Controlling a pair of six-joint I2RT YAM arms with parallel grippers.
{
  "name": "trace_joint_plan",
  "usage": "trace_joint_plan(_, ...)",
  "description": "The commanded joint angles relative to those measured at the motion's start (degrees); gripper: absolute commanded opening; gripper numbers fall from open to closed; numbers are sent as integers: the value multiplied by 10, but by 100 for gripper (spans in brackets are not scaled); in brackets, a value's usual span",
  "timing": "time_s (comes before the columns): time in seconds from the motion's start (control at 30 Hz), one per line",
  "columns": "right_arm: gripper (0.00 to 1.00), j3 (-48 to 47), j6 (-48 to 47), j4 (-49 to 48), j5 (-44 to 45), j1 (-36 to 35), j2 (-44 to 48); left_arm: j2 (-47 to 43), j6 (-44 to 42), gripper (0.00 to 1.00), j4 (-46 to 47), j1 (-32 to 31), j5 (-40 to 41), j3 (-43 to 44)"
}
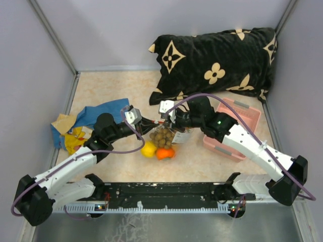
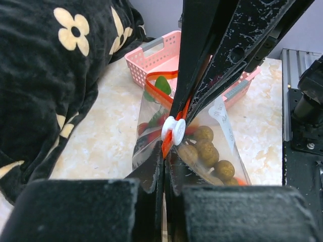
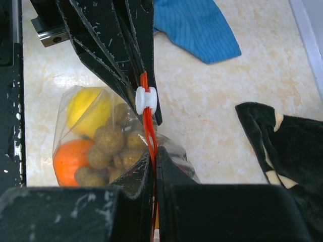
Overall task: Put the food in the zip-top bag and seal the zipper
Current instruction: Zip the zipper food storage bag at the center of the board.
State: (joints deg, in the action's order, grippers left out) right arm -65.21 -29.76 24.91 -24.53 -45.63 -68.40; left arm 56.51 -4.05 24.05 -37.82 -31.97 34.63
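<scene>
The clear zip-top bag [image 1: 176, 136] hangs between both grippers above the table. Inside it are brown berries [image 3: 108, 141], a yellow lemon [image 3: 86, 108], an orange peach [image 3: 68, 156] and a red, green-topped fruit [image 2: 154, 126]. My left gripper [image 2: 165, 155] is shut on the orange-red zipper [image 2: 166, 146], just behind the white slider [image 2: 174, 130]. My right gripper [image 3: 155, 154] is shut on the same zipper [image 3: 147, 126] from the other side, a little away from the slider [image 3: 146, 99]. In the top view the left gripper [image 1: 153, 122] and right gripper [image 1: 166, 121] nearly touch.
A pink slotted basket [image 1: 245, 113] stands under the right arm. A black flowered pillow [image 1: 217, 63] lies at the back. A blue cloth [image 1: 101, 113] with a yellow thing [image 1: 75, 137] lies at the left. Grey walls close in both sides.
</scene>
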Motion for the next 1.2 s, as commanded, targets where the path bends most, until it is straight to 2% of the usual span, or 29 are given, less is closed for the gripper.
trace_joint_plan(0.0, 7, -10, -5, -30, -16, -1, 27, -6, -25, 0, 28, 3, -42, 17)
trace_joint_plan(0.13, 34, -46, -16, 15, -25, -1, 21, -13, -65, 0, 1, 3, -64, 36)
trace_joint_plan(0.2, 43, -66, -21, 31, -34, -1, 13, -15, -84, 0, -16, 3, -74, 47)
trace_joint_plan(0.4, 45, -100, -32, 40, -74, -1, -3, -19, -114, 0, -46, 3, -97, 69)
trace_joint_plan(0.67, 41, -131, -41, 48, -112, -1, -22, -13, -126, 0, -61, 3, -104, 77)
trace_joint_plan(0.8, 35, -133, -42, 49, -120, -1, -33, -12, -127, 0, -62, 3, -104, 78)
trace_joint_plan(0.93, 23, -131, -42, 47, -124, -1, -37, -15, -128, 0, -63, 3, -102, 77)
trace_joint_plan(1.07, 0, -127, -45, 53, -112, -1, -30, -21, -128, 0, -63, 3, -96, 73)
trace_joint_plan(1.17, 0, -113, -47, 58, -86, -1, -15, -27, -126, 0, -59, 3, -78, 64)
